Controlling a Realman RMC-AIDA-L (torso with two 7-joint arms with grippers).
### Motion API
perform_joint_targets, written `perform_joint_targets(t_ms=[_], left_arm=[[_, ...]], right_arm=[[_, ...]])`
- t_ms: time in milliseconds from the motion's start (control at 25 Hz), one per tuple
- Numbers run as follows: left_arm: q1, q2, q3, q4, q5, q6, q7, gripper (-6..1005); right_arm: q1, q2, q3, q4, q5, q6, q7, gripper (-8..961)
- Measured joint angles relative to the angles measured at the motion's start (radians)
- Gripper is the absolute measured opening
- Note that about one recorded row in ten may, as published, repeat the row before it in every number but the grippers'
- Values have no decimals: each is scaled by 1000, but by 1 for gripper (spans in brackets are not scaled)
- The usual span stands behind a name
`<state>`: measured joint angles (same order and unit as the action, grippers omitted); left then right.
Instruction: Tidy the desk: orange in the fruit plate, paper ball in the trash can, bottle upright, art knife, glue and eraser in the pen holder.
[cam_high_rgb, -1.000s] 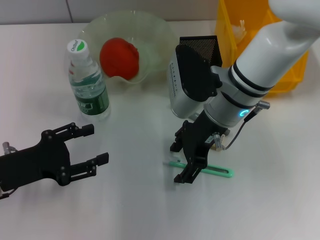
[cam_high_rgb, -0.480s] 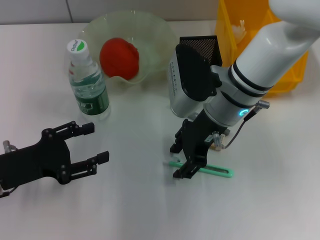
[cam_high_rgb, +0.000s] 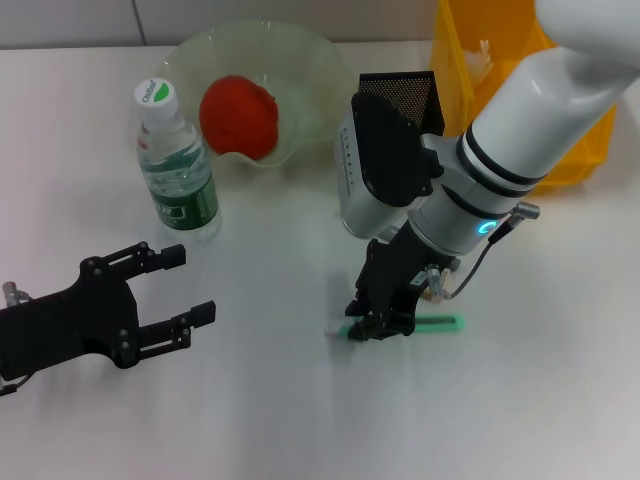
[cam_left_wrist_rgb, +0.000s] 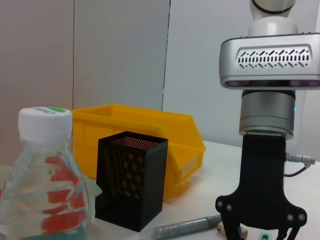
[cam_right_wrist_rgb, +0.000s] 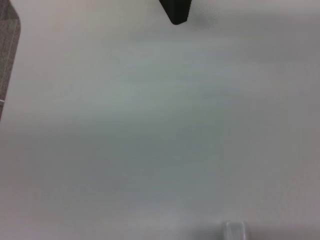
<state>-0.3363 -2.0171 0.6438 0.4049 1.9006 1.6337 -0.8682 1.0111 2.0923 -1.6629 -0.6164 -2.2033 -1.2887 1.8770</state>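
While the right gripper (cam_high_rgb: 372, 328) is reaching down onto the white counter (cam_high_rgb: 260, 400), its fingers are closing around one end of the green art knife (cam_high_rgb: 432, 323), which is lying flat with the rest of its length sticking out toward the robot's right. Just beside the fingers, a small pale piece, possibly the eraser (cam_high_rgb: 437, 290), is resting on the counter, though it is too hidden to be sure of. Behind the right arm, the black mesh pen holder (cam_high_rgb: 405, 93) is standing next to the yellow bin (cam_high_rgb: 585, 140), which is holding a bit of crumpled white paper (cam_high_rgb: 482, 58). Farther toward the robot's left, the orange (cam_high_rgb: 238, 115) is sitting in the translucent fruit plate (cam_high_rgb: 310, 70), and the water bottle (cam_high_rgb: 175, 165) is standing upright just beside that plate. Low on the left, the left gripper (cam_high_rgb: 178, 292) is hovering over bare counter, close to the bottle, with its fingers spread and holding nothing. From the left wrist view, a grey pen-like stick (cam_left_wrist_rgb: 185, 227) is lying on the counter between the pen holder and the right gripper.
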Motion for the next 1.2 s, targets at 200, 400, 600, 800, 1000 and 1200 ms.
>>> perform_joint_targets(t_ms=[200,400,600,800,1000,1200], left_arm=[[0,0,0,0,0,0,0,768],[0,1,0,0,0,2,0,769],[-1,2,-1,0,0,1,0,769],[-1,2,-1,0,0,2,0,768],[-1,1,-1,0,0,6,0,768],[-1,0,-2,0,0,7,0,769]], right_arm=[[-7,0,0,-17,-2,0,6,169],[-19,0,0,-41,-3,-7,9,171],[-21,0,1,-43,-3,-9,10,173],[-31,-1,36,-43,16,-14,10,174],[-55,-7,124,-44,61,-51,-5,176],[-127,-7,268,-60,109,-82,-86,178]])
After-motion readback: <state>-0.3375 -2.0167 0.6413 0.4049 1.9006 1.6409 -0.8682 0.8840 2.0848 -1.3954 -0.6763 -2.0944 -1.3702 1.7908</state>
